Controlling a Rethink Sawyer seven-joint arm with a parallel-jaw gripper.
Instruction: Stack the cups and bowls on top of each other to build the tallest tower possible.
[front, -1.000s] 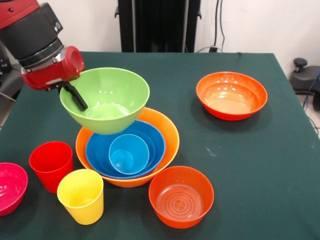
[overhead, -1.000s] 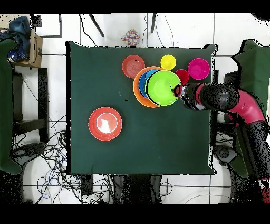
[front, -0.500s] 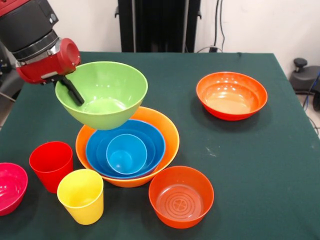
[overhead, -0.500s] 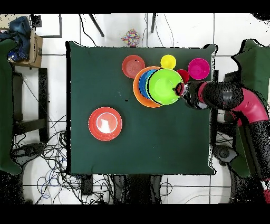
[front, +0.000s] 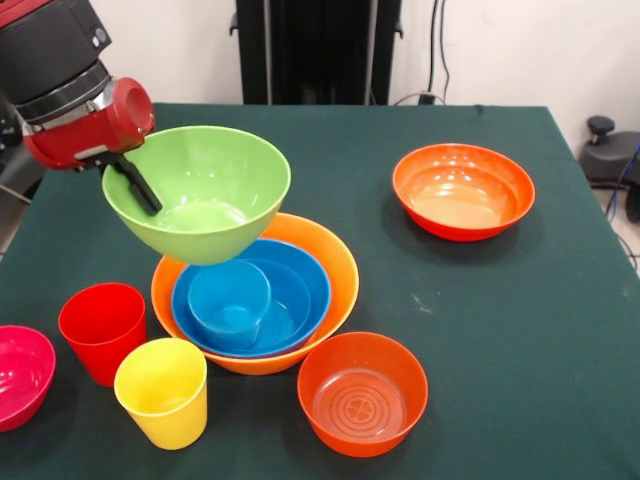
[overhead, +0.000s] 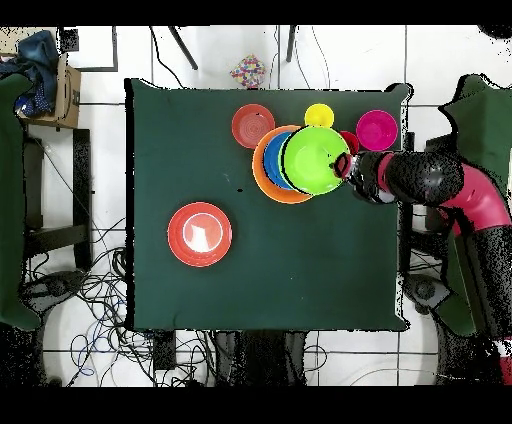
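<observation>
1. one bowl is airborne: the claw (front: 135, 185) is clenched on the rim of the lime green bowl (front: 197, 192), one black finger visible inside the wall, the bowl tilted and clear of everything below.
2. change over the last second: the lime green bowl has shifted only slightly toward the robot's side and still covers part of the tower (front: 255, 295). the light blue cup (front: 229, 297) in it now looks tipped rather than mouth-up.
3. tower now: the pale orange bowl (front: 335, 262) on the worktop (front: 500, 340), the blue bowl (front: 295, 290) nested in it, the light blue cup inside that. only three pieces in.
4. read: this looks like a lift-off or a reposition, not a placement. the green bowl is wider than the blue one, so nesting order is a problem; my guess is it needs to go under the blue bowl or upside down.
5. loose pieces: the red cup (front: 102, 330) and yellow cup (front: 161, 391) sit just beside the tower; the magenta-pink bowl (front: 20, 375) is at the edge; one red-orange bowl (front: 362, 393) is near the tower, the other red-orange bowl (front: 463, 190) well apart.
6. obstruction risk: in the overhead view the arm (overhead: 440, 190) passes right beside the red cup and magenta-pink bowl, so a low descent there could knock them.
</observation>
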